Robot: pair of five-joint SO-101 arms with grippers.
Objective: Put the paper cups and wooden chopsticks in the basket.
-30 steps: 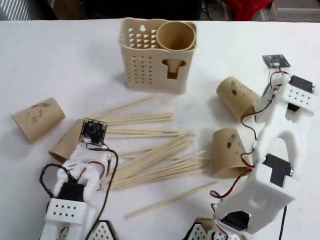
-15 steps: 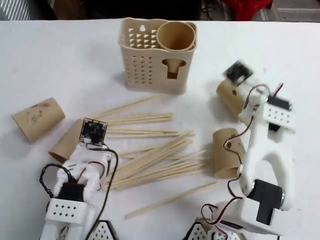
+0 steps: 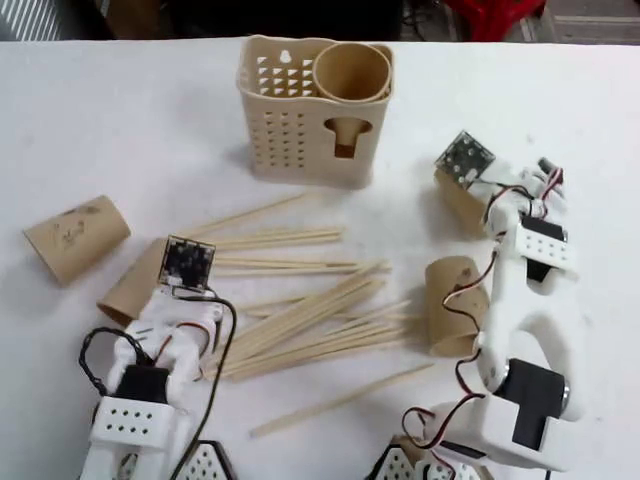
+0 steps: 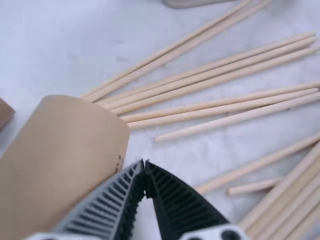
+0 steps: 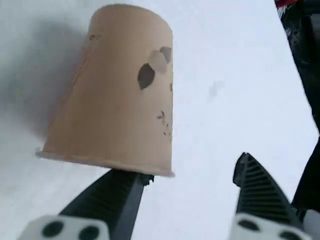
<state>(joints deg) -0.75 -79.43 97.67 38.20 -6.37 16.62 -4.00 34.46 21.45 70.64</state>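
- Right arm (image 3: 517,300) has swung onto the paper cup (image 3: 455,202) at right-centre, high view.
- Right gripper (image 5: 192,170) gapes wide, empty, one jaw at the rim.
- Centre it, then close gently.

Arms (image 3: 520,300) white plastic w/ blk servos, red/blk cables — left gripper (image 4: 145,166) dark, ribbed

Left arm (image 3: 150,370): base at 7 o'clock in the high view, folded low, pointing to 1 o'clock.
Left gripper (image 4: 144,169): fingers pressed together, tips touching.
Right arm (image 3: 520,330): base at 5 o'clock, stretched out toward 12 o'clock.
Right gripper (image 5: 194,170): fingers spread wide apart, angled downward.
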